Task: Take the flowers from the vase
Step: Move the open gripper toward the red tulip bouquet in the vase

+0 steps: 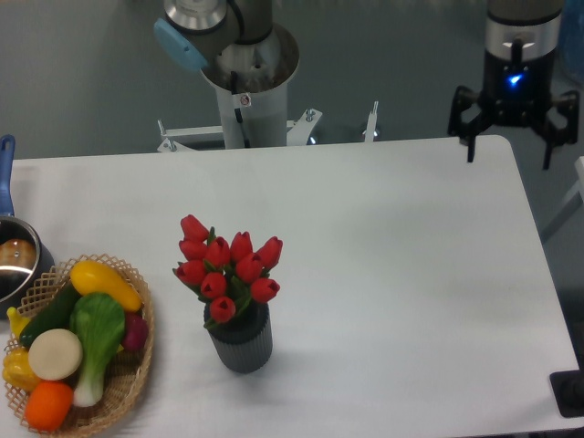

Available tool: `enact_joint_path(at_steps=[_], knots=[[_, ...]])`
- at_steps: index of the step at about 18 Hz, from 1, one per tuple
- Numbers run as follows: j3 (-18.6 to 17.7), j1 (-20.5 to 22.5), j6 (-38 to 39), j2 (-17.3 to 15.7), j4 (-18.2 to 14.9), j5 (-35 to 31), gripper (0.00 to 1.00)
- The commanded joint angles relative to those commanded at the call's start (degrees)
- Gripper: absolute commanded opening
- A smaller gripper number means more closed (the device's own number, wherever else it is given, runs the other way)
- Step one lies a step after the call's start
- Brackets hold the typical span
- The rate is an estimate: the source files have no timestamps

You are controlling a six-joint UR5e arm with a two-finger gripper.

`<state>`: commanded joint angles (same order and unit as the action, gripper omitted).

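Observation:
The flowers (226, 266), a bunch of red tulip buds with green leaves, stand upright in the vase (243, 347), a small dark grey ribbed cylinder on the white table, left of centre near the front. My gripper (509, 151) hangs at the far right back corner of the table, far from the flowers. Its jaws are spread open and hold nothing.
A wicker basket (132, 383) of toy vegetables sits at the front left, close to the vase. A steel pot (16, 265) with a blue handle is at the left edge. The arm's base column (251, 91) stands behind the table's back edge.

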<state>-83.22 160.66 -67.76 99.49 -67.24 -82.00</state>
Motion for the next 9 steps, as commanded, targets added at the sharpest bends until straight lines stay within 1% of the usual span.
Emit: enact_joint_path(at_steps=[2, 3, 5, 8, 9], knots=[[-0.18, -0.18, 1.40, -0.35, 0.09, 0.00, 1.00], [0.51, -0.44, 3.32, -0.35, 0.09, 0.70, 1.00], [0.34, -0.44, 3.96, -0.18, 0.52, 3.33, 1.00], [-0.53, -0.18, 4.31, 0.08, 2.28, 5.62, 1.00], [-0.88, -0.26, 4.83, 0.17, 3.59, 6.58, 1.00]])
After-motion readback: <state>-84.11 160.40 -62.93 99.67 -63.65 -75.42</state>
